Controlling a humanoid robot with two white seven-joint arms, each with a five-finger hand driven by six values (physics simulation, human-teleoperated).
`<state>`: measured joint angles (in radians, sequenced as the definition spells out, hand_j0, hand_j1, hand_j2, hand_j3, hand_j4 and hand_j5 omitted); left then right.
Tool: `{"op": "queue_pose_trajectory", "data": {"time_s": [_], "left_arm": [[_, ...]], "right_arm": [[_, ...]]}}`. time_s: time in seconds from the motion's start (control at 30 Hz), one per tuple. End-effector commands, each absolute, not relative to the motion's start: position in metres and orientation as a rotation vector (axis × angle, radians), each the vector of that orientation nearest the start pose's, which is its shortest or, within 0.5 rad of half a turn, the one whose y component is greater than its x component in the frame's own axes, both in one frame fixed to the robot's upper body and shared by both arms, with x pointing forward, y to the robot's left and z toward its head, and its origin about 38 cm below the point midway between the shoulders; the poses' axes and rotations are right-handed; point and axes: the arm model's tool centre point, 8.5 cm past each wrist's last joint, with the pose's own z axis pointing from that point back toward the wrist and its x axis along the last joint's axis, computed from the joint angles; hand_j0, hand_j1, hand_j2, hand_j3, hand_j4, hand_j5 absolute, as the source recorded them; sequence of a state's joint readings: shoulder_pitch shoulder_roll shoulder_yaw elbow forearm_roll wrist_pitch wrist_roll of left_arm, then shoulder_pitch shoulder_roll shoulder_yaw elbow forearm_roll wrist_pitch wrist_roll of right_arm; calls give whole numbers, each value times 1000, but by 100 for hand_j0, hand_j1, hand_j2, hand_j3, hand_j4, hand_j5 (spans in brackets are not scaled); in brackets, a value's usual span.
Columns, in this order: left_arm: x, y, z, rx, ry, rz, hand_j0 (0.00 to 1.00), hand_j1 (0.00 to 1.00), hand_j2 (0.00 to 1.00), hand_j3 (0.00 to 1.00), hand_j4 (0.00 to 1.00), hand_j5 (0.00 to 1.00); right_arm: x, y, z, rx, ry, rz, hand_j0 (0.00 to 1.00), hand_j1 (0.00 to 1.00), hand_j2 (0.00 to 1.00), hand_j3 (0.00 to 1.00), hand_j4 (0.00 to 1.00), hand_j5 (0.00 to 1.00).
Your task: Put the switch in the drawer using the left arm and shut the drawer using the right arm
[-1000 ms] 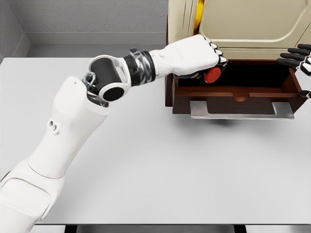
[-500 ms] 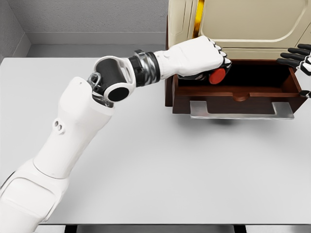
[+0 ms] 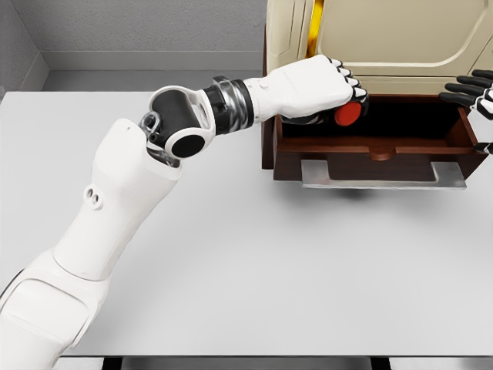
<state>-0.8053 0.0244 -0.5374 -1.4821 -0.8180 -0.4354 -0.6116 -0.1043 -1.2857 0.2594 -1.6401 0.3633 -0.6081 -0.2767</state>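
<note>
My left hand point(image 3: 320, 91): clenched round red switch point(image 3: 347, 114), above open drawer point(image 3: 370, 150). Right hand point(image 3: 471, 91): fingers apparently extended, at the picture's edge.

Dark wood drawer point(image 3: 370, 158) – brushed metal handle point(image 3: 383, 176), matt table point(image 3: 269, 262)

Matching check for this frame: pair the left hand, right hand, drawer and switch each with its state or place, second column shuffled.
1 left hand
2 right hand
3 drawer
4 switch

A pulled open, dark inside
B red, held over the drawer's left part
C at the picture's right edge, dark fingers out
D closed around the red thing

Pairs: 1-D, 2-C, 3-A, 4-B
</note>
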Motion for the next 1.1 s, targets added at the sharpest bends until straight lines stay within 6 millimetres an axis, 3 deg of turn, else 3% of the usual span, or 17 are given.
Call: {"op": "queue_pose_trajectory", "data": {"time_s": [0.0, 0.63, 0.73, 1.0, 1.07], "left_arm": [[443, 3, 303, -540, 2292, 2450, 72, 72, 72, 72, 72, 72], [439, 4, 301, -536, 2293, 2443, 72, 72, 72, 72, 72, 72], [430, 6, 316, -558, 2299, 2376, 78, 78, 78, 78, 78, 78], [414, 51, 321, -668, 2275, 2336, 82, 82, 82, 82, 82, 82], [409, 78, 327, -664, 2297, 2321, 82, 82, 82, 82, 82, 82]], "right_arm": [[345, -423, 289, -826, -1809, 1716, 100, 100, 100, 100, 100, 100], [345, -422, 287, -820, -1810, 1715, 100, 100, 100, 100, 100, 100], [344, -420, 284, -807, -1811, 1713, 100, 100, 100, 100, 100, 100], [343, -421, 281, -801, -1799, 1717, 100, 100, 100, 100, 100, 100], [343, -421, 280, -799, -1800, 1716, 100, 100, 100, 100, 100, 100]]}}
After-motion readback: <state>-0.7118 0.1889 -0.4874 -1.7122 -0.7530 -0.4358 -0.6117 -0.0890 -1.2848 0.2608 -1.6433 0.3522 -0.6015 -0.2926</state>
